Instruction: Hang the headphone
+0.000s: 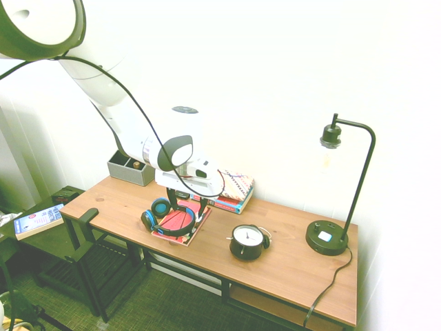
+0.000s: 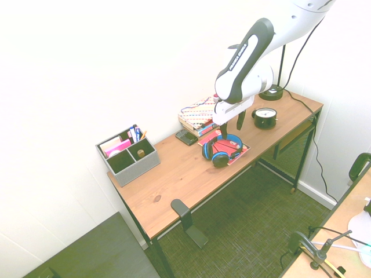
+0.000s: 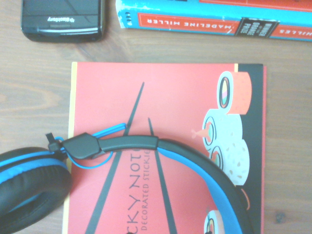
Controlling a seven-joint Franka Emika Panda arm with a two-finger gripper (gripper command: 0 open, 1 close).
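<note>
The headphone [image 1: 162, 207] lies flat on a red sticky-note booklet [image 1: 187, 219] near the middle of the wooden desk [image 1: 289, 265], with its black headband and blue ear cups facing up. In the second exterior view the headphone [image 2: 223, 152] sits directly below my gripper [image 2: 231, 128], which hangs open a little above it and holds nothing. In the first exterior view the gripper [image 1: 185, 200] hovers over the headband. The wrist view shows the headband [image 3: 146, 144], one ear cup [image 3: 29, 183] and the booklet [image 3: 170, 97] from close by.
A black hook [image 1: 88, 215] is clamped to the desk's end, hook [image 2: 181, 209]. A round black clock [image 1: 247, 241], a desk lamp [image 1: 327, 238], a book stack [image 1: 231, 189], a phone [image 2: 186, 137] and a grey organizer [image 2: 127, 153] stand around.
</note>
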